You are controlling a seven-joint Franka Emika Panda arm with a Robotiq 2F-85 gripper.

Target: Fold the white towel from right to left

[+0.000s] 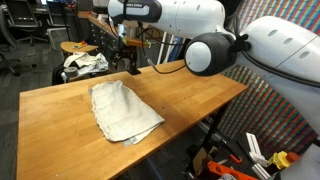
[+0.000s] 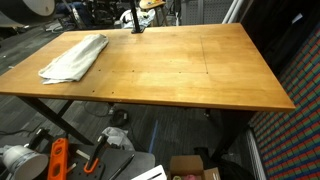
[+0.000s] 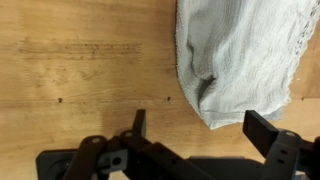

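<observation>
In both exterior views, one wooden table: rectangular, with a smooth honey-coloured top, faint grain and dark metal legs. Fills the left and lower part of the wrist view as well, with small dark dots set in the boards.

Above the table's far side in an exterior view, one robot arm: glossy white rounded shells with a black joint between them.

On the tabletop, one white towel: off-white cloth, roughly rectangular, softly wrinkled, greyish along the hem. Lies flat toward one end of the table. In an exterior view, sits just beside a short edge, long axis running roughly along that edge and so across the table's width, one short end toward the far side and one toward the near side. In the wrist view, takes the upper right: woven texture, one deep crease, a rounded corner pointing down.

Beyond the table's far edge, one crumpled bundle of white-and-dark fabric, apart from the towel.

At the bottom of the wrist view, one gripper: black, angular, with two fingers. Spread wide apart and clamped on nothing, with the towel's rounded corner showing between them.
</observation>
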